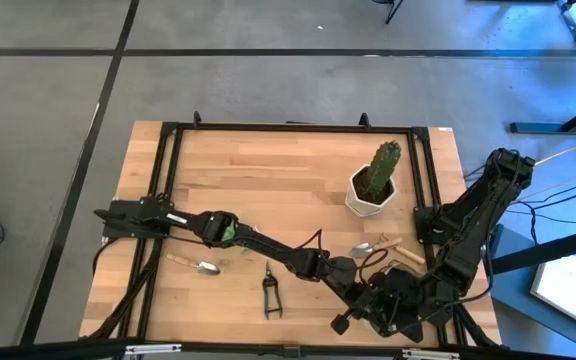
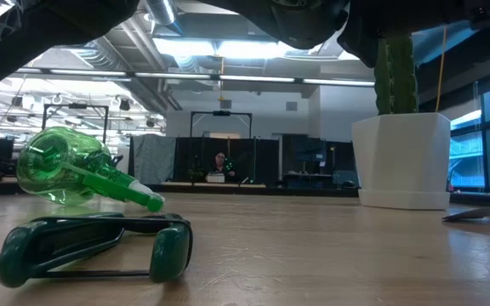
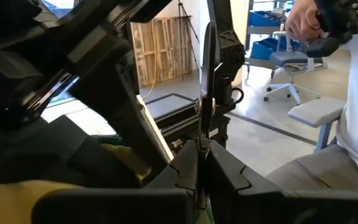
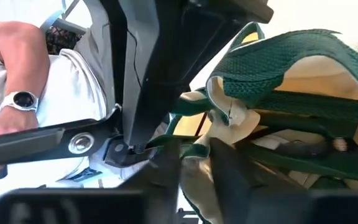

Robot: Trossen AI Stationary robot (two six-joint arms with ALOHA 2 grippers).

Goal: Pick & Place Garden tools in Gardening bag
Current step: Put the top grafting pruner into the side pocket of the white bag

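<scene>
The gardening bag (image 4: 278, 68), cream cloth with dark green trim, sits near the table's front right; in the high view both arms hide it. My left gripper (image 3: 202, 177) is shut at it and my right gripper (image 4: 194, 165) is still closing. Shears with green handles (image 4: 328, 146) lie inside the bag. More shears (image 1: 271, 292) lie flat on the table at front centre. The green spray bottle (image 2: 66, 174) lies on its side under my left arm. One trowel (image 1: 196, 266) lies front left, another (image 1: 373, 246) beside the bag. My left gripper, held level, pinches a thin dark strip (image 3: 205, 124) that stands upright between its two fingers; cream cloth (image 3: 126, 163) lies right beside it. The strip is the blade of a pair of shears. My right gripper is closing on the bag's cream rim cloth (image 4: 219, 121) between its two fingers, just under the green trim. The fingers slant down at it. The cloth bunches in a fold above the fingertips; one layer or several, I cannot tell.
A cactus in a white pot (image 1: 373, 188) stands behind the bag at the right. A person sits close beyond the table's near right side (image 4: 23, 81). Bare wood lies across the far left and centre of the table (image 1: 258, 170).
</scene>
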